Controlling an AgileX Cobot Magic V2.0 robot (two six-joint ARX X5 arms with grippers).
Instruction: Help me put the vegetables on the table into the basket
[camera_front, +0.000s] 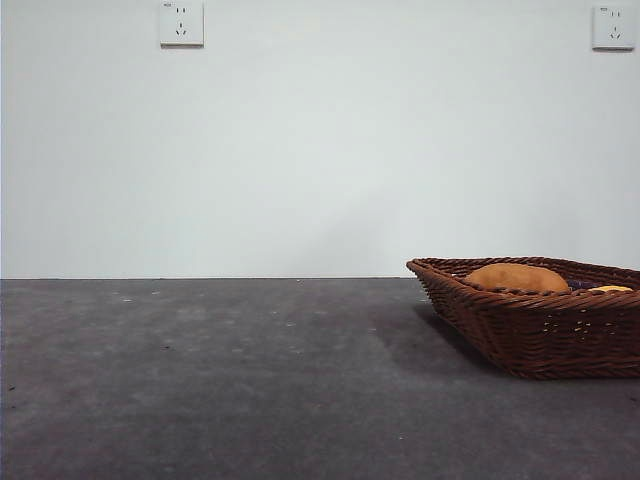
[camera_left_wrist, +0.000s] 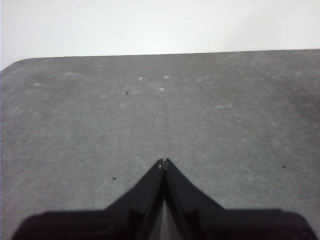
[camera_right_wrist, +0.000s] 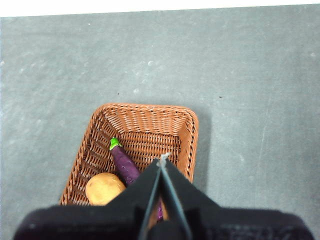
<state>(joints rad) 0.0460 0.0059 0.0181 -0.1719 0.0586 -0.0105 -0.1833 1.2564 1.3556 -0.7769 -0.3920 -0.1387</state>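
The basket (camera_right_wrist: 145, 145) on the worktop (camera_front: 200, 380) already holds the potato-like oval (camera_right_wrist: 104, 188), the slim eggplant (camera_right_wrist: 125, 165) and a yellow one (camera_front: 610, 289). They look firm and light, best taken across the middle. Both the right gripper (camera_right_wrist: 163, 159) and left gripper (camera_left_wrist: 163, 162) have their jaws clenched on nothing.

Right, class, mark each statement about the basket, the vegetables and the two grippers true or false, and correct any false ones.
1. The eggplant lies inside the basket. True.
2. The potato sits on the table beside the basket. False: it is in the basket.
3. The left gripper holds a vegetable. False: it is shut on nothing, over bare table.
4. The right gripper is above the basket. True.
5. The basket has tipped over. False: it stands upright.
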